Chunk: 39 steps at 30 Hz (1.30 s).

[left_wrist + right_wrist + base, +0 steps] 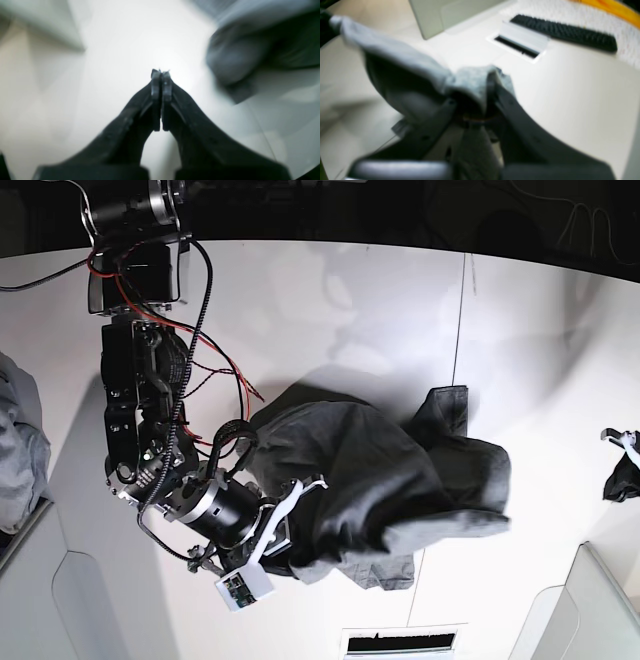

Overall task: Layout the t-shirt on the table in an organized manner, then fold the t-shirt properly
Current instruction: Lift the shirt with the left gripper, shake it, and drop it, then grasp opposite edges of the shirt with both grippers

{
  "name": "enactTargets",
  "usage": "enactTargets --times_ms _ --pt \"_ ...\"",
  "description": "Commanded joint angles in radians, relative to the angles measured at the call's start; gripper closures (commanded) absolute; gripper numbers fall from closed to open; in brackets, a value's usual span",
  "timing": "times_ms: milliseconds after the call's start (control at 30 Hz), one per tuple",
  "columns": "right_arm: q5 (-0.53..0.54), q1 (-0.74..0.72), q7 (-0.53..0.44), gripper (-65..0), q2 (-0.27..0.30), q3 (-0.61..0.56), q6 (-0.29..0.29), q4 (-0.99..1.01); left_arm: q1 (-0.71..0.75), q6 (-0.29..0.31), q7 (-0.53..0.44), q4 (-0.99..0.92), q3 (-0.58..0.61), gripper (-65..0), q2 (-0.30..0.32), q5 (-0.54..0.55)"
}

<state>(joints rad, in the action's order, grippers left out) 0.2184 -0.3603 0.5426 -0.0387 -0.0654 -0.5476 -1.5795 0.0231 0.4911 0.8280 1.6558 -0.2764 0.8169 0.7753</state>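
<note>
one t-shirt (380, 480) lies crumpled mid-table (300, 310); the right gripper (480, 100) clamps its edge. the left gripper (161, 80), jaws together, holds nothing. two grippers, one keyboard (562, 32).

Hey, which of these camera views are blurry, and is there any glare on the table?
Left wrist view: left gripper fairly sharp, t-shirt smeared. Right wrist view: soft all over, right gripper and keyboard fuzzy. Base view: sharp, with bright glare washing out the table and dark shadow beside the cloth.
</note>
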Motion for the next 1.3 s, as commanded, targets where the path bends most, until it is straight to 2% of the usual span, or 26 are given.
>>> enactTargets --times_ms 0,67,133,167,233,300,433,500,567,667,767,800,900,1000,1133,1267 --pt "0.014 -0.024 -0.014 -3.8 -0.008 0.005 0.001 0.003 -0.014 0.008 -0.035 -0.018 -0.013 0.0 0.02 0.017" --pt "0.025 -0.024 -0.011 -19.0 -0.009 0.005 0.002 0.053 -0.014 0.03 -0.077 -0.077 -0.013 -0.7 0.01 0.018" --pt "0.036 -0.025 -0.015 -30.5 -0.008 0.005 0.005 0.114 -0.014 0.03 -0.122 -0.132 -0.013 -11.8 0.002 0.021" --pt "0.035 -0.024 -0.015 -33.5 -0.008 0.005 0.005 0.137 -0.014 0.03 -0.135 -0.152 -0.013 -16.8 0.0 0.021" --pt "0.034 -0.024 -0.015 -34.3 -0.002 0.005 0.005 0.167 -0.014 0.029 -0.127 -0.18 -0.013 -23.2 0.0 0.029" --pt "0.041 -0.024 -0.015 -34.3 0.006 0.014 0.029 0.173 -0.014 0.037 -0.068 -0.186 -0.013 -23.7 0.0 0.076" --pt "0.044 -0.025 -0.074 -34.3 0.006 0.102 0.055 0.172 -0.012 0.188 0.065 -0.164 -0.013 -23.7 -0.01 0.285" --pt "0.043 -0.026 -0.074 -34.3 0.006 0.175 0.054 0.172 0.001 0.207 0.105 -0.14 -0.013 -23.7 -0.026 0.354" --pt "0.047 -0.024 -0.07 -34.3 0.006 0.254 0.053 0.172 0.024 0.207 0.108 -0.116 -0.011 -23.7 -0.052 0.368" --pt "0.086 -0.024 -0.032 -35.0 0.015 0.35 0.03 0.173 0.047 0.207 0.103 -0.103 -0.006 -23.7 -0.107 0.364" --pt "0.179 -0.024 0.031 -43.0 0.037 0.401 0.013 0.173 0.049 0.207 0.073 -0.105 0.025 -23.7 -0.163 0.32" --pt "0.202 -0.024 0.055 -44.8 0.042 0.403 0.003 0.173 0.049 0.207 0.05 -0.105 0.041 -23.7 -0.178 0.295" --pt "0.228 -0.021 0.114 -44.7 0.044 0.398 -0.018 0.174 0.049 0.207 -0.018 -0.105 0.108 -23.7 -0.214 0.222" --pt "0.271 0.003 0.113 -44.7 0.042 0.361 -0.023 0.174 0.048 0.207 -0.075 -0.105 0.19 -26.0 -0.241 0.154" --pt "0.222 0.011 0.102 -44.7 0.039 0.314 -0.012 0.174 0.04 0.207 -0.138 -0.105 0.275 -28.6 -0.264 0.069" --pt "0.143 0.011 0.082 -44.7 0.047 0.343 0.029 0.174 0.035 0.14 -0.182 -0.105 0.296 -28.6 -0.28 -0.007"
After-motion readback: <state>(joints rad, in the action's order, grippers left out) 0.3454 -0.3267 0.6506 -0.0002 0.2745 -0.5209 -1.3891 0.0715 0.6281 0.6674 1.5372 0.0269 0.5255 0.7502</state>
